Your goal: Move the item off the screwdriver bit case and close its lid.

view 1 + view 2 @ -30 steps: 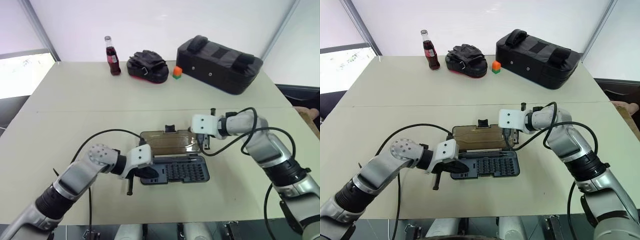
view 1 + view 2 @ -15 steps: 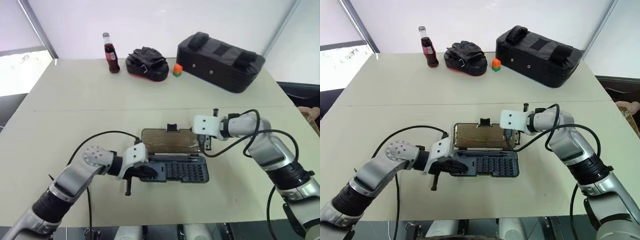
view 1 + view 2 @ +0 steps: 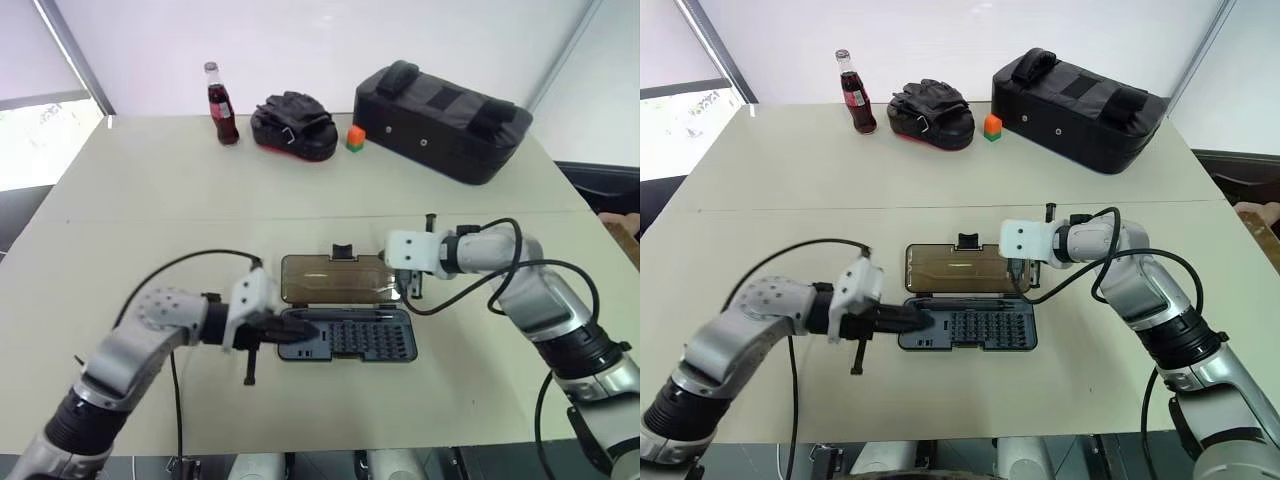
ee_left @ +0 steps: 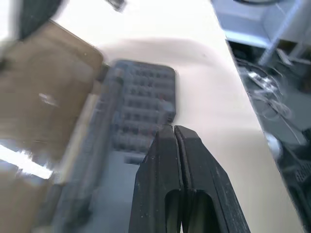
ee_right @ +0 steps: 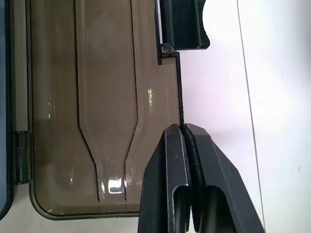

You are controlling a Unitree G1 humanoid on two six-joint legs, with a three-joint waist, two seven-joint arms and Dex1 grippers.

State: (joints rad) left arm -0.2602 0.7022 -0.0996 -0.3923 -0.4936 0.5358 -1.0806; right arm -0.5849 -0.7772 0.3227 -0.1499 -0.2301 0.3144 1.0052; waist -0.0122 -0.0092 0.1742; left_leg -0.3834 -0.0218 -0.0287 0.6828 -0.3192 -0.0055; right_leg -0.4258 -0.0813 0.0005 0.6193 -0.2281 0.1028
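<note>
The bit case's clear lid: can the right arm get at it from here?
Probably yes. The right gripper, fingers shut, sits at the right edge of the lid; it lies open and flat with nothing on it, and the left gripper is over the left end of the tray.

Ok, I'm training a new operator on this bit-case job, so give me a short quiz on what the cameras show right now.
1. True or false: the lid of the screwdriver bit case is shut.
2. Which lies nearest the glass bottle? A) black mitt B) orange block C) black bag
3. Fill in: the ___ gripper has its fingertips at the lid's edge.
Key: 1 false, the lid lies open and flat behind the base; 2 A; 3 right, meaning the right gripper.
</note>
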